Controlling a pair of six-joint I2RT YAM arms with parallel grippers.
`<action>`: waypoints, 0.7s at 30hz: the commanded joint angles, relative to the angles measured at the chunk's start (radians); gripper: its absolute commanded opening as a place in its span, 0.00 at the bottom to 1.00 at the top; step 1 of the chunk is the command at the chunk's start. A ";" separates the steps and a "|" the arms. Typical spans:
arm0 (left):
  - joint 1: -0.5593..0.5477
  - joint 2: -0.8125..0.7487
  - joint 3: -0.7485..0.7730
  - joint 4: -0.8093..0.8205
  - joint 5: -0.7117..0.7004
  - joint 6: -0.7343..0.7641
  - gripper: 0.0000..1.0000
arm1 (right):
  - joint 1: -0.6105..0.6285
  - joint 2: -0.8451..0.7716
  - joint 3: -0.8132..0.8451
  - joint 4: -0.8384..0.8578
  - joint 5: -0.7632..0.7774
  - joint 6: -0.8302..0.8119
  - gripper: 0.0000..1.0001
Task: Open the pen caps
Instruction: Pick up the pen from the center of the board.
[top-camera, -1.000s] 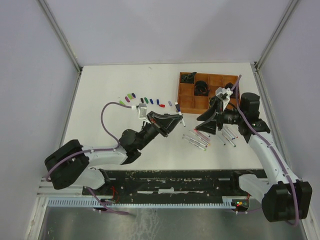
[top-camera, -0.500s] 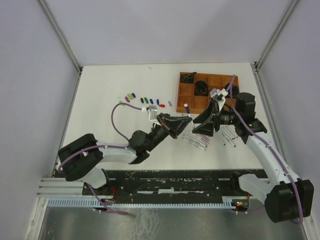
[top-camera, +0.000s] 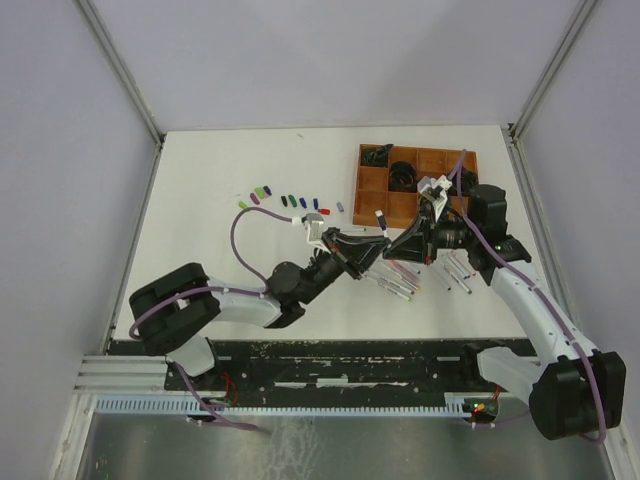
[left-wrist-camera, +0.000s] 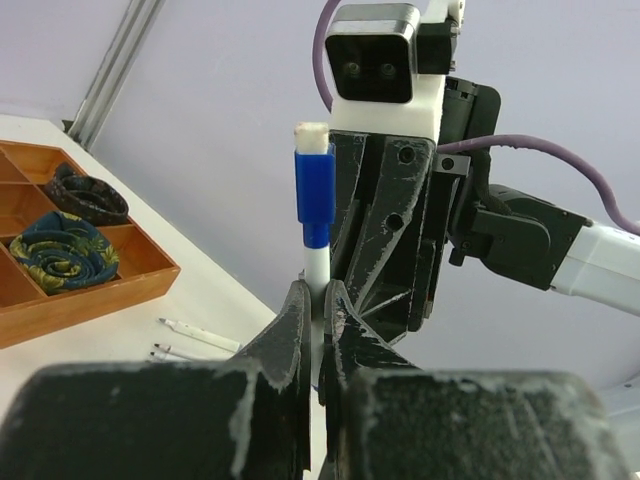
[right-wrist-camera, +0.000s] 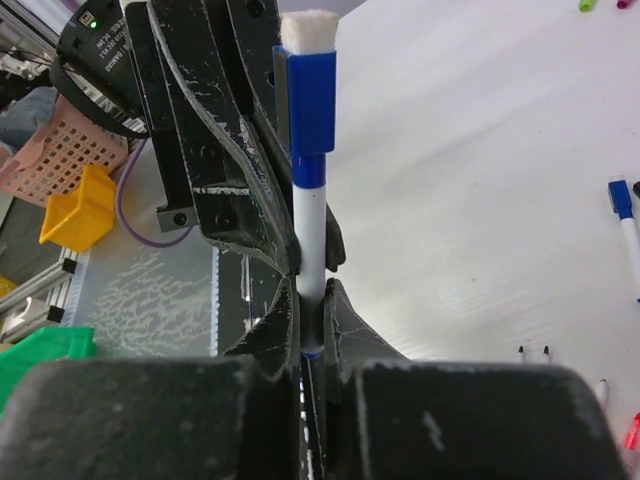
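Moved: over the last second my left gripper (left-wrist-camera: 318, 300) has moved a little to the right, carrying its pen (left-wrist-camera: 316, 262) to meet my right gripper (right-wrist-camera: 312, 300). My right fingers stood wide apart half a second ago and have now closed in.
Left gripper: the fingers are together, clamped on the pen's white barrel.
Right gripper: the fingers press on the same barrel from the opposite side. A sliver of blue shows low between them.
Pen: it is held off the table between the two grippers, roughly upright, just in front of the near edge of the tray (top-camera: 357, 188).
Cap (left-wrist-camera: 313, 195): it is blue and sits on the pen's upper end, above both sets of fingers. Neither gripper touches it, and a white end shows beyond it.
Loose caps (top-camera: 292, 200): a short row lies on the table left of the tray, on the far side of my left arm. The colours are green, purple, blue and red.
Other pens (top-camera: 398, 288): several lie flat on the table, just nearer than the two grippers, and some show bare tips. A few more lie to the right, beside my right arm.
Tray: it is brown and split into compartments, at the far right of the table. Dark coiled items sit in some of the compartments.
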 joint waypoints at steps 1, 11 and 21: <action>-0.007 0.007 0.044 0.070 -0.005 0.049 0.07 | 0.005 0.013 0.044 -0.032 0.004 -0.013 0.02; 0.022 -0.170 -0.043 -0.092 -0.038 0.018 0.84 | 0.005 0.025 0.094 -0.181 -0.006 -0.152 0.01; 0.103 -0.201 0.085 -0.349 0.137 -0.039 0.78 | 0.005 0.034 0.111 -0.252 -0.013 -0.207 0.01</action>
